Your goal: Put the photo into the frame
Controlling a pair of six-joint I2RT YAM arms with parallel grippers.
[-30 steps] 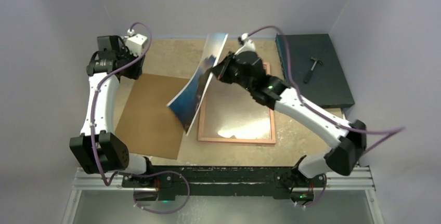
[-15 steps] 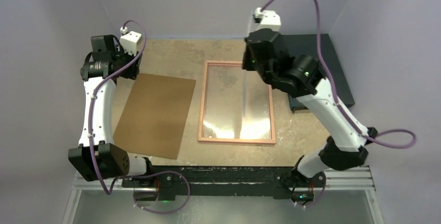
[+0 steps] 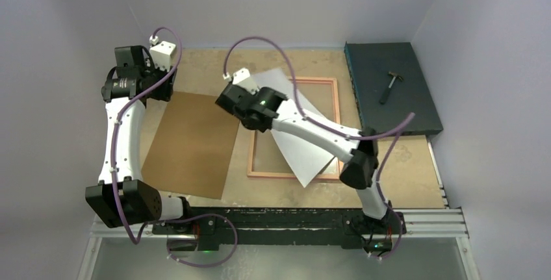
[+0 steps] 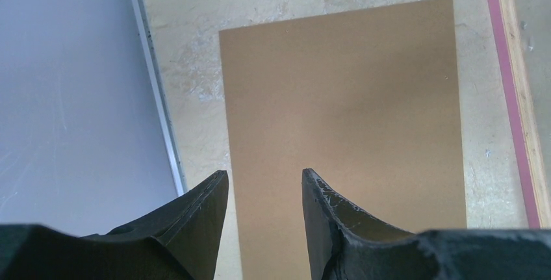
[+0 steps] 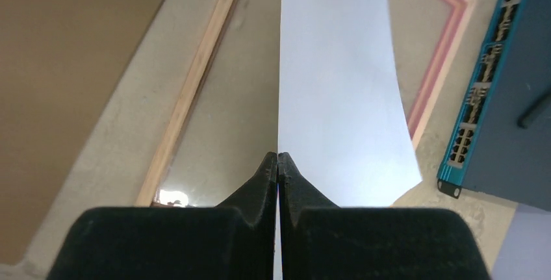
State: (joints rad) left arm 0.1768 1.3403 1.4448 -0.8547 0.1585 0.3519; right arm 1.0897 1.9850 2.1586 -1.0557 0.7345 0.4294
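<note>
Photo (image 3: 305, 153) now white-side-up over frame (image 3: 337, 101)

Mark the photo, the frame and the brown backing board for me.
photo (image 3: 302, 160), top external view, white back, near its lower corner.
frame (image 3: 269, 175), top external view, near rail.
brown backing board (image 3: 192, 143), top external view, middle of the board.

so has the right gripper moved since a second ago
yes: the right gripper, fingers shut on the white-backed paper photo, swung left from over the pink rectangular picture frame's far end to its left rail, nearer the brown flat board
</note>
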